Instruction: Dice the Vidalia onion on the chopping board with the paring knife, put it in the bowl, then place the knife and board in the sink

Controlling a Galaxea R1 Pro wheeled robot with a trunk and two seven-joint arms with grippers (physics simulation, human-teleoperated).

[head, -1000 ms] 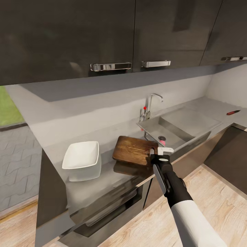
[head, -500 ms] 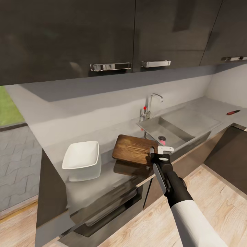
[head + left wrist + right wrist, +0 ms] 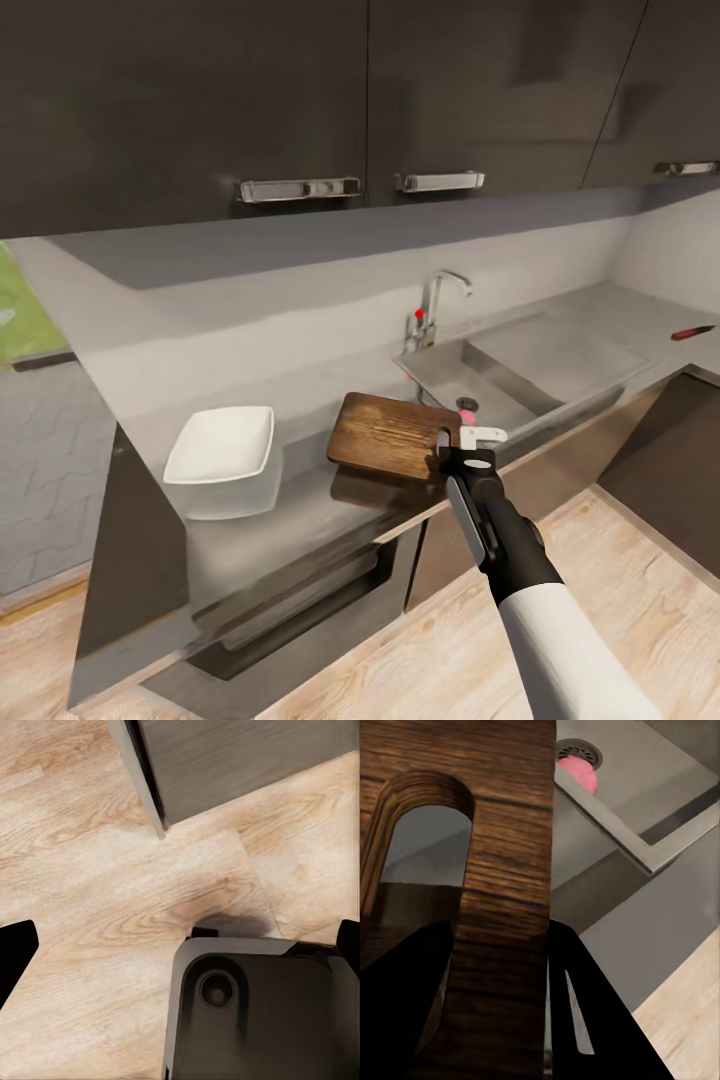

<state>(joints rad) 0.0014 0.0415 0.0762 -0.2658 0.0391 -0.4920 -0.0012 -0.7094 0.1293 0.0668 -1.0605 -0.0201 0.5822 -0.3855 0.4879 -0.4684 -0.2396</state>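
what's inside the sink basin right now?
A pink round object sits on the drain in the sink; it also shows in the right wrist view. The basin floor nearest the robot is hidden behind the sink's front wall.

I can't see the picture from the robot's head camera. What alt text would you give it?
The right gripper clamps the handle end of a wooden chopping board, lifted off the grey countertop beside the sink. A white bowl sits left of the board, and a red-handled paring knife lies far right.
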